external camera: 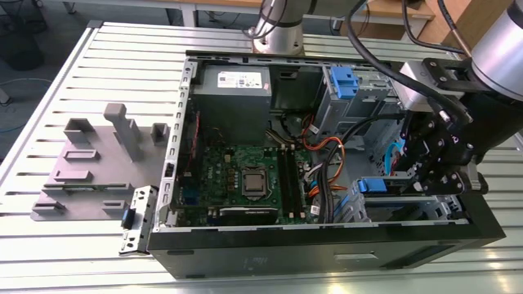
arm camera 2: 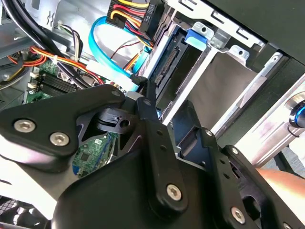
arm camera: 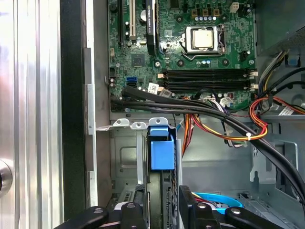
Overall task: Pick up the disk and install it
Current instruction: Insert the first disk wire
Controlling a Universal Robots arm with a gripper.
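Slatted metal bench (external camera: 122, 67); open computer case (external camera: 327, 248); jaws poised around disk (arm camera: 162, 152), upright in drive bay (arm camera: 123, 160).

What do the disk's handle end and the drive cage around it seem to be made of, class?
The disk's handle end: likely plastic, smooth, evenly blue, slightly glossy. The drive cage: probably sheet steel, bare silver-grey, with stamped holes and folded tabs.
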